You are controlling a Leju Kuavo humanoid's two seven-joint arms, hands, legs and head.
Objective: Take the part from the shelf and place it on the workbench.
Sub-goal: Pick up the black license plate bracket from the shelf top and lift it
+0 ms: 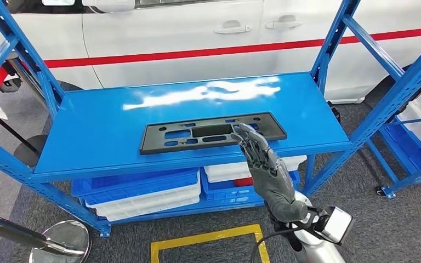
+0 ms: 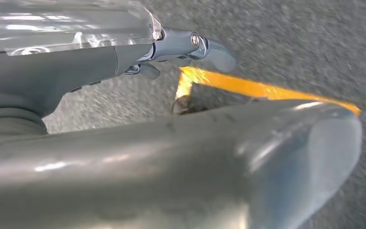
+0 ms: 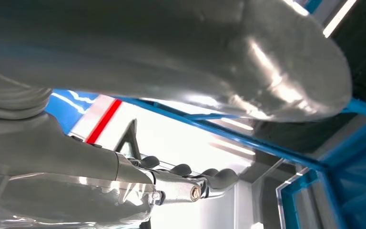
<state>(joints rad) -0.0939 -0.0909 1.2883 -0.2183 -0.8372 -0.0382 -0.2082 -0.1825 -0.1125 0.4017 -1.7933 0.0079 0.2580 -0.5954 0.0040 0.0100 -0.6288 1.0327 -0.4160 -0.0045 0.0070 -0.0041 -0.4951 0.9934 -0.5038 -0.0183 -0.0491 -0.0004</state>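
Observation:
A flat black plastic part (image 1: pixel 197 134) with several cut-outs lies lengthwise on the blue shelf top (image 1: pixel 104 115), near its front edge. My right hand (image 1: pixel 263 161) reaches up from below right with its fingers stretched out and apart; the fingertips lie over the right part of the black piece and nothing is gripped. In the right wrist view the right hand (image 3: pixel 171 57) shows its thumb and straight dark fingers (image 3: pixel 205 183) against blue shelf bars. My left hand (image 2: pixel 195 162) hangs over the grey floor, its fingers (image 2: pixel 209 47) extended and holding nothing.
A white car with a red stripe (image 1: pixel 197 52) stands right behind the shelf. Blue and white bins (image 1: pixel 142 192) fill the lower level. Another blue rack (image 1: pixel 416 115) stands at the right. Yellow floor tape (image 1: pixel 208 241) and a round stand base (image 1: pixel 60 241) lie in front.

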